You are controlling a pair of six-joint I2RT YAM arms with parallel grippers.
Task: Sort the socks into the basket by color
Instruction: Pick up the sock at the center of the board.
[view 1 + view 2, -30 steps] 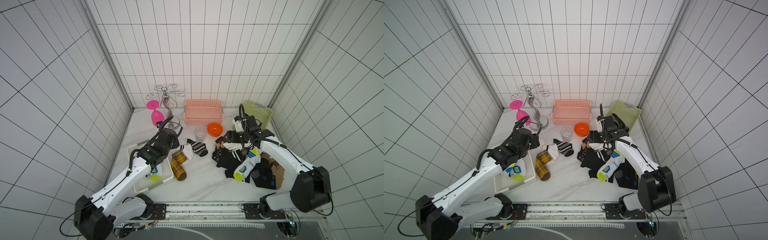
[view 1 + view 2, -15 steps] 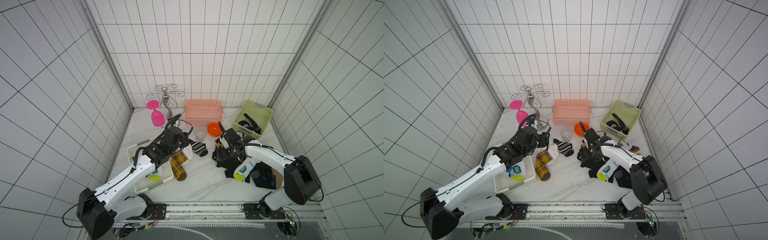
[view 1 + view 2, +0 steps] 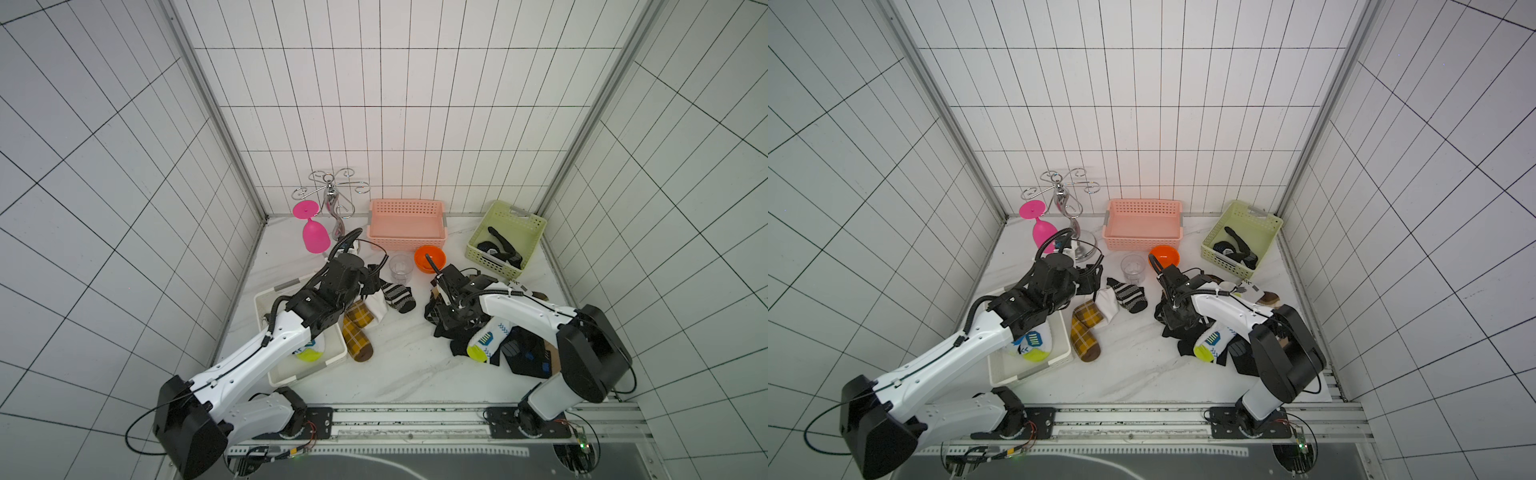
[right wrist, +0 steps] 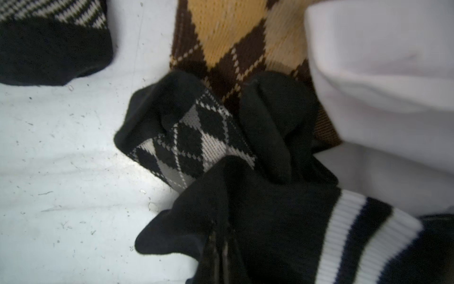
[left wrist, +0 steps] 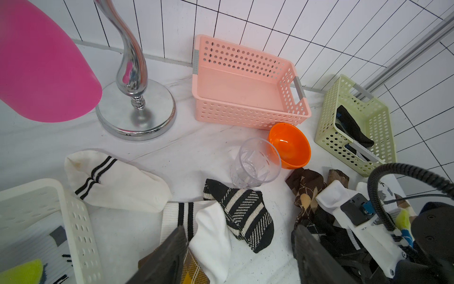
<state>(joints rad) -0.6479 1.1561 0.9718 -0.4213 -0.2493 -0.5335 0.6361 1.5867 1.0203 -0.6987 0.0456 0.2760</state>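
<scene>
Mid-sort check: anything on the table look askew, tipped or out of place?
The orange bowl stands upright, its mouth facing up, the clear cup beside it, both close to the black striped sock. The green basket stands skewed to the back wall, unlike the pink basket. Nothing looks spilled or damaged.

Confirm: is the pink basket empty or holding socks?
Empty. The pink basket shows only its bare floor in the left wrist view and in both top views; nothing lies inside.
</scene>
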